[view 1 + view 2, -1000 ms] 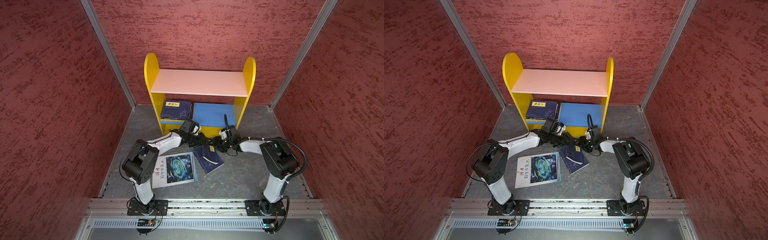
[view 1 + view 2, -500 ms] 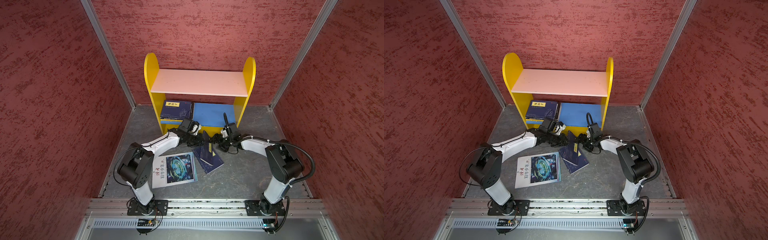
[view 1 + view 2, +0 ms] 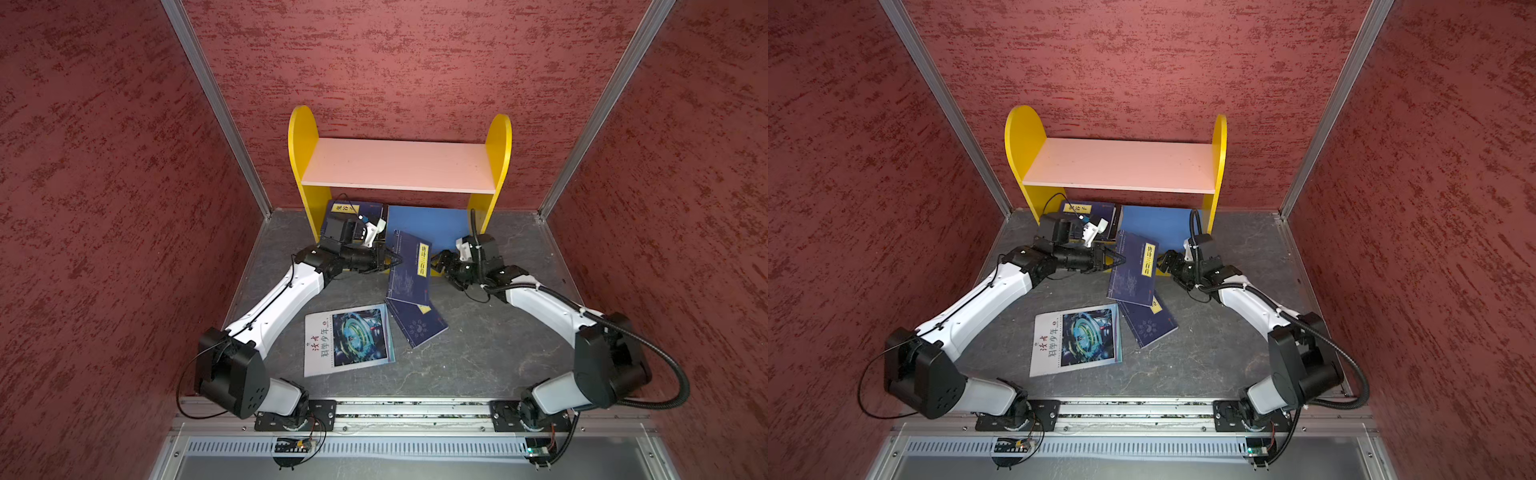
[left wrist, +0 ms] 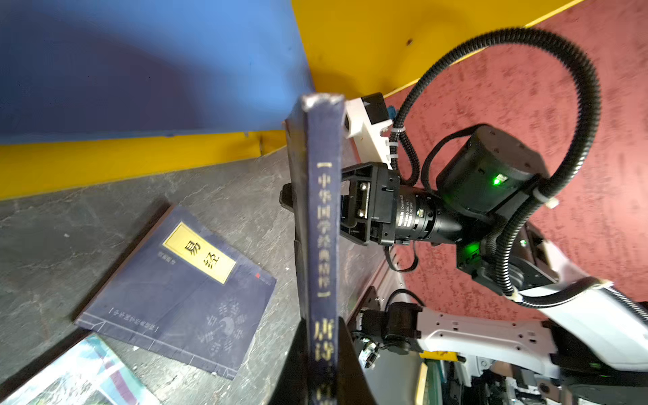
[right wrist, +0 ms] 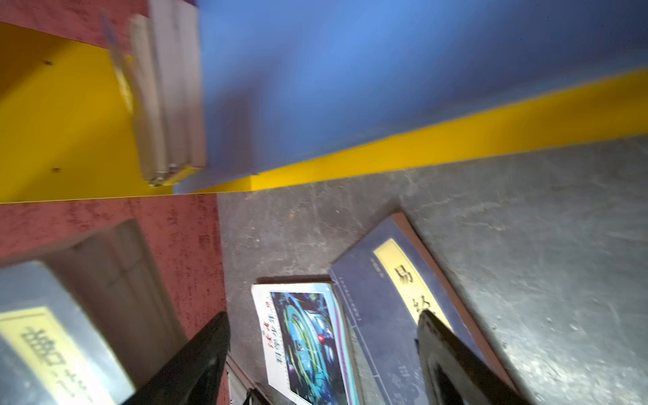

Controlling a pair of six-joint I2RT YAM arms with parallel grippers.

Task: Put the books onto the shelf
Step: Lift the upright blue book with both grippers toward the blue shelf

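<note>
Magazine (image 3: pixel 348 338) and floor navy book (image 3: pixel 419 326) lie flat at 6 o'clock. Only the left wrist view shows the raised navy book (image 4: pixel 322 210) spine-on, pinched by the left gripper (image 4: pixel 322 350). Right gripper (image 5: pixel 322 319) fingers spread, empty; shelf (image 3: pixel 399 164) at 12 holds the shelved navy book (image 3: pixel 353 210).

Both top views are bright and evenly lit, seemingly from overhead. The yellow-sided wooden shelf (image 3: pixel 301 166) casts soft shadow on its blue lower board (image 3: pixel 436 226) at centre frame. The aluminium corner posts (image 3: pixel 216 108) splay toward the upper corners. The right wrist view smears with motion blur. The left wrist view is sharper, though the upright navy book (image 4: pixel 322 217) softens nearest the lens.
</note>
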